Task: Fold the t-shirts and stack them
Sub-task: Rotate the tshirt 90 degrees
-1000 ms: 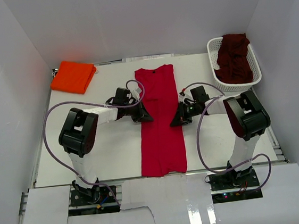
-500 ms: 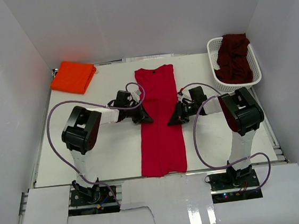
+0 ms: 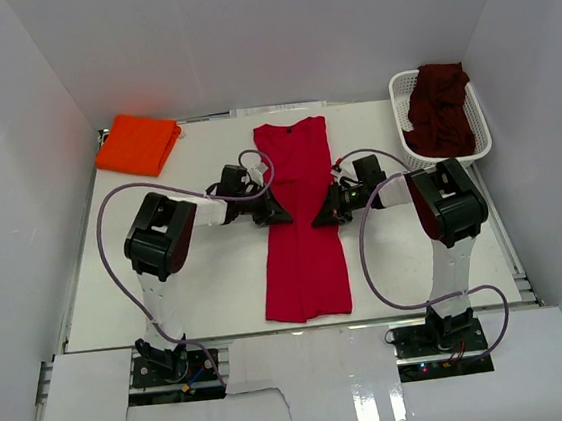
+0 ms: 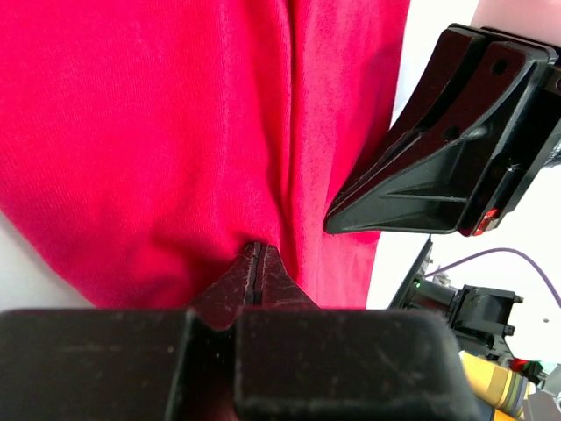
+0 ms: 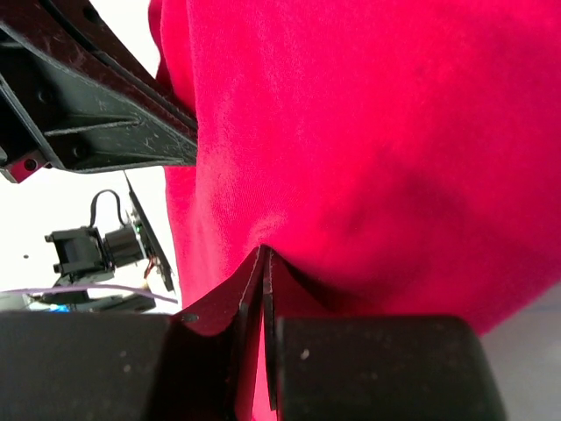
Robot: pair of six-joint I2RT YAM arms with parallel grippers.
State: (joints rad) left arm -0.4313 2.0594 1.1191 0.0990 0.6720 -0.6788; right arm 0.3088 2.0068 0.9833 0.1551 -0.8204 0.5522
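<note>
Down the middle of the white table (image 3: pixel 168 283) we see the red t-shirt (image 3: pixel 304 258) lying as a long narrow strip. At the far right the white lattice basket (image 3: pixel 397 83) holds the maroon t-shirt (image 3: pixel 441 103); the orange t-shirt (image 3: pixel 136 143) lies folded at far left. Our left gripper (image 4: pixel 255 250) and right gripper (image 5: pixel 263 254) each pinch a red edge, fingers fully closed.

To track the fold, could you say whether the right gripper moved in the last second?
Yes: the right gripper moved slightly toward the far edge of the table.
</note>
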